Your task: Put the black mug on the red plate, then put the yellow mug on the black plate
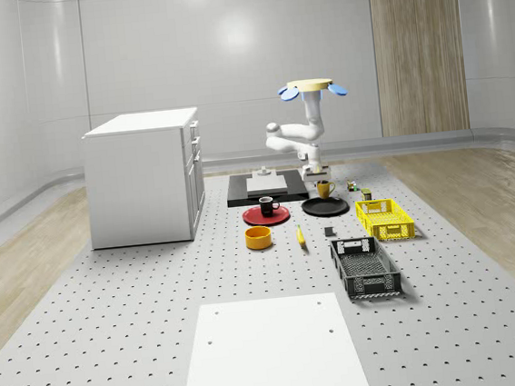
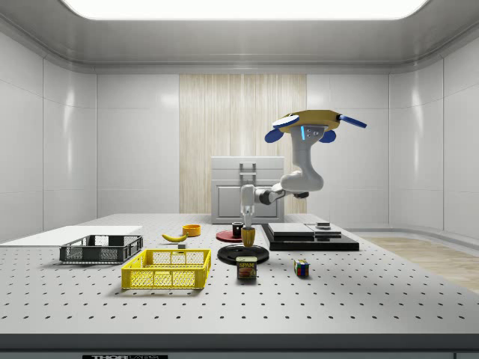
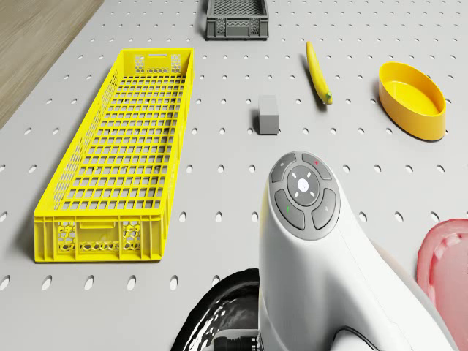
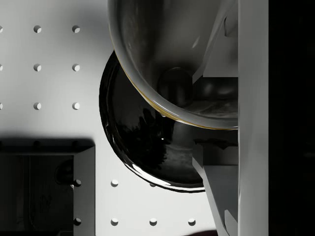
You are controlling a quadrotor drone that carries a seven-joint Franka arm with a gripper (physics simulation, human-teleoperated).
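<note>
I have the drone (image 2: 313, 120) hovering above the far side of the surface (image 1: 159, 303), over the dark slab behind the plates, arm reaching down toward the black plate (image 1: 325, 206). The tool (image 2: 248, 224) grips the yellow mug (image 1: 325, 188) by its rim, one finger inside the cup as the wrist view shows it, and the mug hangs just over the black plate (image 4: 142, 142); whether its base touches yet I can't quite tell from the side view. The black mug (image 1: 269, 206) already stands on the red plate (image 1: 265, 215), so this is the last placement.

To finish it well, I'd lower straight down, keep the mug centred over the plate, and release only once it bears weight. The yellow mug is upright, long axis vertical, mouth up, handle pointing toward the whole-scene view's right.
</note>
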